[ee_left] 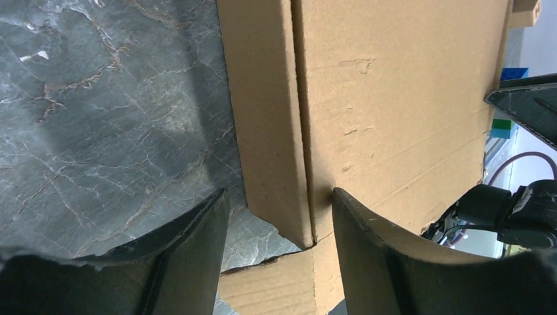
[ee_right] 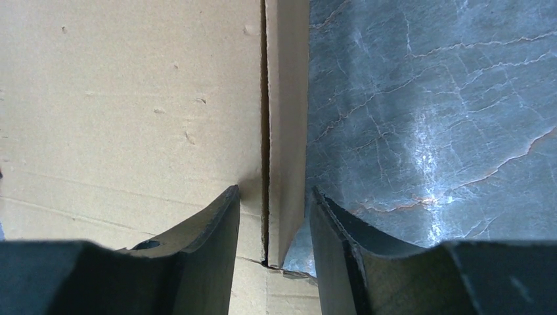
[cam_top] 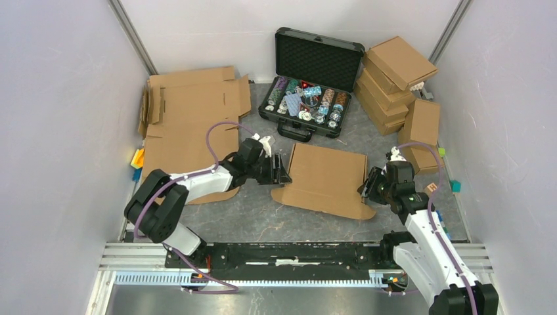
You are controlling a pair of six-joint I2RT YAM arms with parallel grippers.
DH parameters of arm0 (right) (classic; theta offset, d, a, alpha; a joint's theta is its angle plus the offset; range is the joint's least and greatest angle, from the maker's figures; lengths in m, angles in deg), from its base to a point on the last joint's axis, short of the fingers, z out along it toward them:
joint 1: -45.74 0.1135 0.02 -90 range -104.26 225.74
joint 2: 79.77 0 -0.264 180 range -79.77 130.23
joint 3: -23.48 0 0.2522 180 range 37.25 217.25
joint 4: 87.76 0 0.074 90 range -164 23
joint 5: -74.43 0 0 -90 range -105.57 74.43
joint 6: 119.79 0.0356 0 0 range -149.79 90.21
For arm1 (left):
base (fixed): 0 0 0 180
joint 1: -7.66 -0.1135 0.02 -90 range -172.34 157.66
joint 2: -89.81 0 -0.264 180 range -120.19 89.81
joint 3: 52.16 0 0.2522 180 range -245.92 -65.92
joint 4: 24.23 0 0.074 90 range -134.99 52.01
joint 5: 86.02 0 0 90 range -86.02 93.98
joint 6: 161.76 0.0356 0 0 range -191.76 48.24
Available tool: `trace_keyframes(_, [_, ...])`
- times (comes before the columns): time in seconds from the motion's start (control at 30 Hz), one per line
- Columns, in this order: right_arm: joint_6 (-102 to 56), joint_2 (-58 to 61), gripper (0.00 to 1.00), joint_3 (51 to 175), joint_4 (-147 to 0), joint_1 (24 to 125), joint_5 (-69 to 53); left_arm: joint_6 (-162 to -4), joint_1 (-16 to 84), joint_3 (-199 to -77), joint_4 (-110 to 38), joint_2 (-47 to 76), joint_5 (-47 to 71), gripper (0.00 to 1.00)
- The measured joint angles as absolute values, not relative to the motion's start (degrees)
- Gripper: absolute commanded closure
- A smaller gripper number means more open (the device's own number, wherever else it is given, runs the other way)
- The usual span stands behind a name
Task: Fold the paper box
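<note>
The paper box (cam_top: pixel 326 178), a plain brown corrugated cardboard sheet with creases and flaps, lies on the grey marbled table (cam_top: pixel 249 213), spanning the gap between my two grippers.

The left gripper (cam_top: pixel 281 172) straddles the narrow brown left side flap (ee_left: pixel 266 118). Its jaws are partly open. One finger stands over bare table outside the flap with a clear gap to it, and the other rests on the main panel just inside the crease. It grips nothing yet.

The right gripper (cam_top: pixel 368 187) straddles the matching right side flap (ee_right: pixel 286 131). Its jaws are narrower and sit close against both faces of the flap. I cannot tell whether they pinch it.

I judge the step in hand to be taking hold of both side flaps so they can be raised into walls. The next move calls for closing both jaws squarely on the flaps, then turning them about their creases together, so the panel does not slide or twist.

The overhead view shows the whole sheet and both arms, but hides the finger gaps. The wrist views show those gaps and the creases. The overhead view shows what lies beyond the jaws: an open black hard case (cam_top: pixel 314 79) of colourful chips, a stack of folded brown boxes (cam_top: pixel 394 79), and flat cardboard sheets (cam_top: pixel 190 125).
</note>
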State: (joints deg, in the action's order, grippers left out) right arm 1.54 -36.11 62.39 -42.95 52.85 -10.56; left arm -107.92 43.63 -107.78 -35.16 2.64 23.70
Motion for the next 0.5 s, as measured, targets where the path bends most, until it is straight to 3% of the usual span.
trace_keyframes(0.17, [0.3,-36.9,0.46,62.1,-43.2,52.9,-10.5,-107.7,43.6,-107.7,-33.5,1.1,24.5,0.55])
trace_keyframes(0.27, [-1.9,-36.9,0.38,62.2,-43.2,52.9,-10.4,-107.1,43.7,-107.7,-32.7,1.1,25.4,0.73])
trace_keyframes(0.4, [-5.8,-37.2,0.35,62.4,-43.5,52.9,-9.7,-105.9,43.7,-107.8,-32.3,1.1,26.4,0.66])
trace_keyframes(0.5, [-8.1,-37.4,0.40,62.4,-44.7,52.9,-7.8,-104.9,43.6,-107.8,-32.3,1.3,26.7,0.67])
